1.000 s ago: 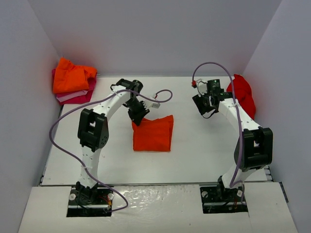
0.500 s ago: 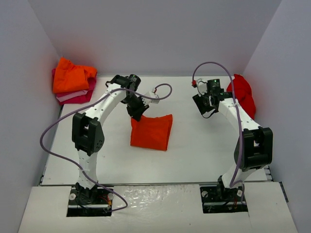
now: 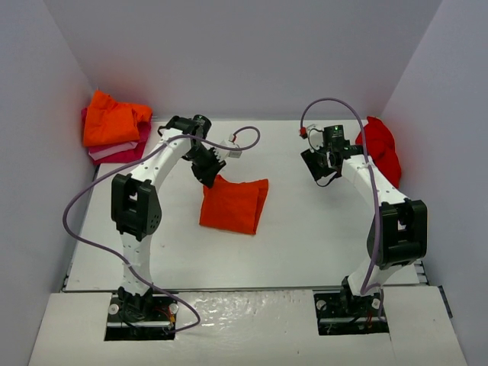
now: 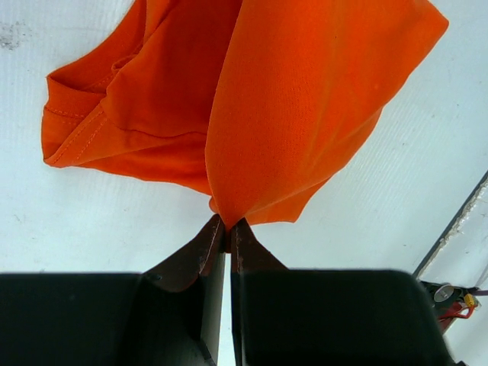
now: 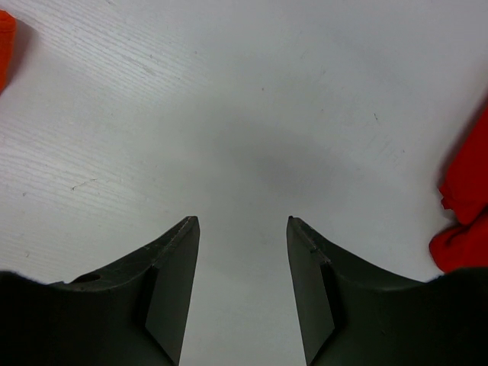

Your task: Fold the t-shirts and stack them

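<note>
At the middle of the surface (image 3: 305, 236), the left end effector (image 4: 228, 223) is clamped on a corner of the folded orange t-shirt (image 3: 235, 204), which is not yet on the far-left stack (image 3: 114, 128), while the right end effector (image 5: 241, 223) stands open and empty and the crumpled red t-shirt (image 3: 381, 149) at the far right awaits folding.

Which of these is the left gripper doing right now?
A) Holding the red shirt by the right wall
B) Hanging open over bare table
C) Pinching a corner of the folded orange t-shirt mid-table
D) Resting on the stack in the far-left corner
C: in the left wrist view, the left gripper has its fingertips closed together on a corner of the folded orange t-shirt.
</note>
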